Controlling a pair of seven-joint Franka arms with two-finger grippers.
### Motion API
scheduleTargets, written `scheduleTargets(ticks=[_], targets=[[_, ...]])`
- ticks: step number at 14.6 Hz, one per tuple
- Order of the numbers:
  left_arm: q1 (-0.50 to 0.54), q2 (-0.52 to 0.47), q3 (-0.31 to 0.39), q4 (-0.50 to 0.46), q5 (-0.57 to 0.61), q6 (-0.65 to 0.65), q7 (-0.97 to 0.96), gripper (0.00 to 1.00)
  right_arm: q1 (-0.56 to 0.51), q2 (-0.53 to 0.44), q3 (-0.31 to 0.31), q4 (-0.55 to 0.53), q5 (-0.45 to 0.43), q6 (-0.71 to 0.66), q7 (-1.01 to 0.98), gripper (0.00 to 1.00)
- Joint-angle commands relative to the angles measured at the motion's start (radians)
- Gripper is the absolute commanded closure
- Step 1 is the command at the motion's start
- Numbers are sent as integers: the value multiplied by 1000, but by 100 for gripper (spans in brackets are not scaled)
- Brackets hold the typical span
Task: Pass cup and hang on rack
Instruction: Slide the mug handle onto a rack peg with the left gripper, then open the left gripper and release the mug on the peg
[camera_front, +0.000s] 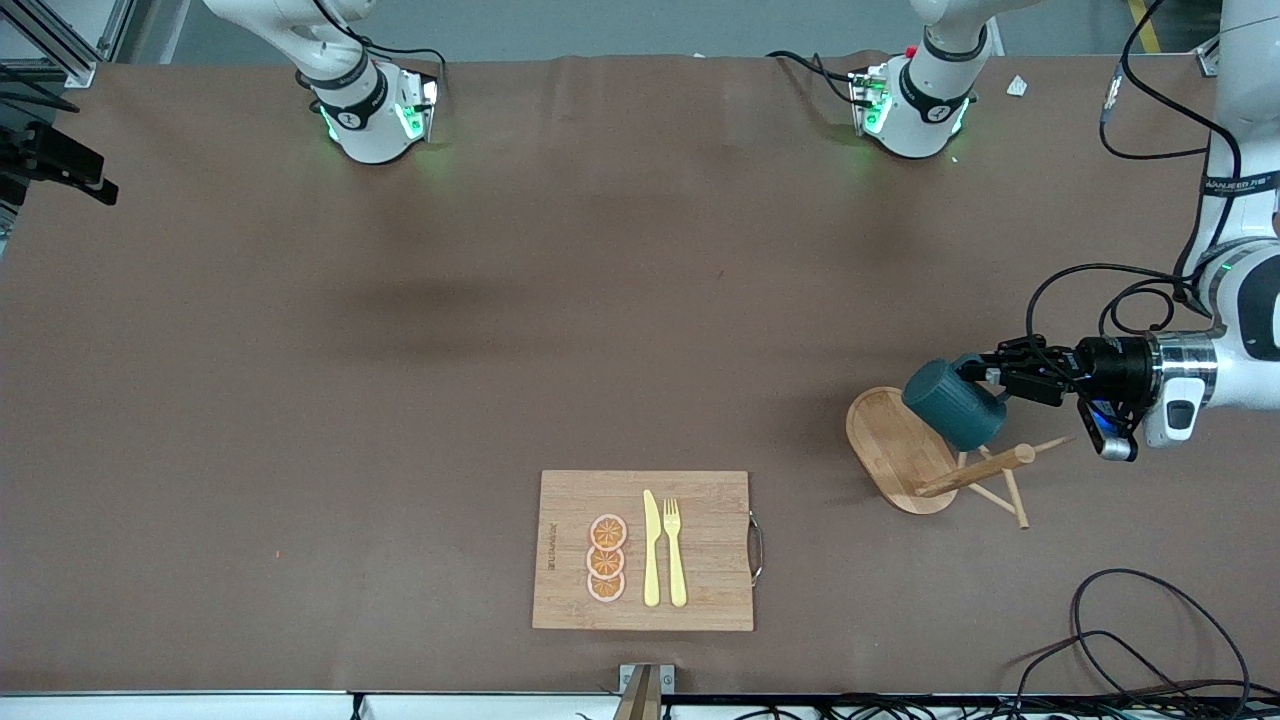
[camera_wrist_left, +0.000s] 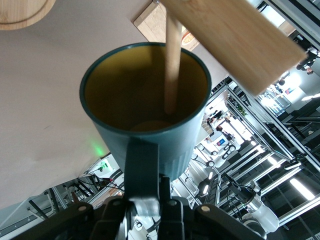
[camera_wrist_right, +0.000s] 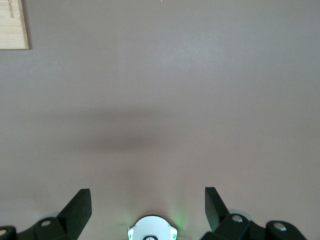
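The dark teal ribbed cup (camera_front: 950, 402) hangs tilted over the wooden rack (camera_front: 895, 440) near the left arm's end of the table. My left gripper (camera_front: 988, 373) is shut on the cup's loop handle (camera_wrist_left: 141, 162). In the left wrist view the cup's (camera_wrist_left: 112, 90) yellowish inside faces the rack, and a thin peg (camera_wrist_left: 173, 60) reaches into its mouth beside the thick post (camera_wrist_left: 235, 40). In the front view the post (camera_front: 975, 471) slants away from the oval base. My right gripper (camera_wrist_right: 146, 194) stands open above bare brown table, with nothing between its fingers; it is at the far left edge of the front view.
A rectangular cutting board (camera_front: 700, 590) lies near the front edge, carrying a yellow knife (camera_front: 651, 550), a fork (camera_front: 675, 553) and three orange slices (camera_front: 606, 560). Black cables (camera_front: 1150, 640) loop at the front corner by the left arm's end. Both robot bases stand along the back edge.
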Motion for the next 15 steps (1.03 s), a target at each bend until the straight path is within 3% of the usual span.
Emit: scheduleTargets(ticks=[1,3,4,5,7,9,15], targets=[[18,21,-6,25,-3,-25,22,98,-2,-18,5,-18,-18,6,10,0],[18,25,-6,27,-5,-25,19,93,-2,-18,5,-18,-19,5,10,0],[17,25,-6,27,-5,-25,10,79,-2,-18,5,-18,-19,5,10,0],[17,23,-6,27,-5,-26,7,57,-2,-18,5,-18,-19,3,10,0],[14,22,-6,54,-5,-26,-8,37,1,-18,7,-18,-19,5,10,0],[14,17,-5,83,-2,-25,-48,0,1,-18,7,-18,-19,5,10,0],[9,-4,-6,218,87,-25,-216,0,1,-18,8,-18,-19,5,10,0]])
